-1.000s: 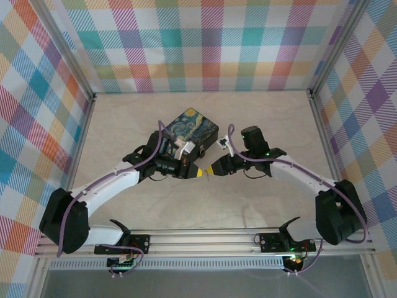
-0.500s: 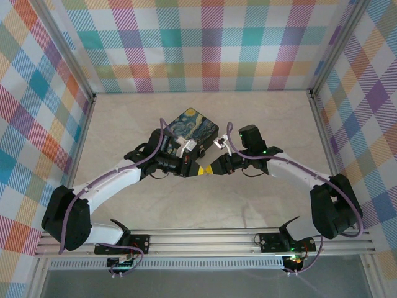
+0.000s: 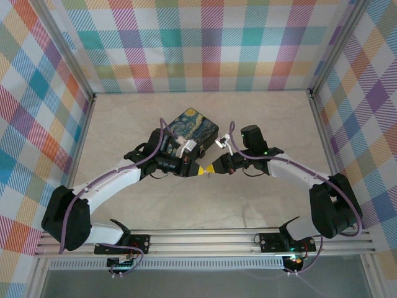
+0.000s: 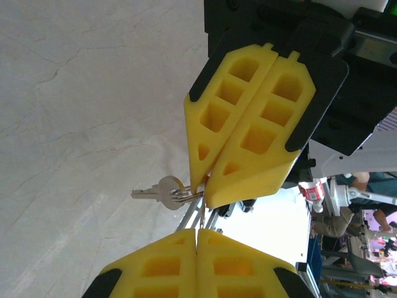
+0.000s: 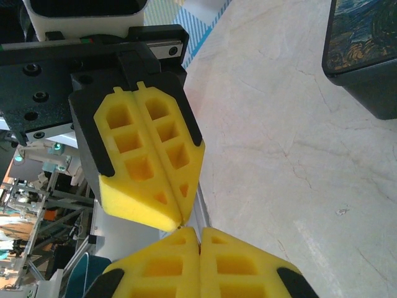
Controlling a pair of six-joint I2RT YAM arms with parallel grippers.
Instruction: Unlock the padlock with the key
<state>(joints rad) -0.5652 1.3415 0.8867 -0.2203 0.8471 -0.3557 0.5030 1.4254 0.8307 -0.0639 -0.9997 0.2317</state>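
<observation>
Yellow-tipped, the right gripper (image 4: 203,188) is newly clamped on the key (image 4: 155,193) just near of the box (image 3: 193,124) — the left gripper (image 4: 197,233) pinches it too, so we judge a handover underway.

Key (image 4: 155,193) silvery; finger pads (image 4: 248,124) yellow, blk edging. Box (image 3: 193,126) dark w/ blue-yellow swirls. Table (image 3: 248,205) pale marbled beige; walls (image 3: 205,43) pastel plaid. Arms (image 3: 111,183) white.
</observation>
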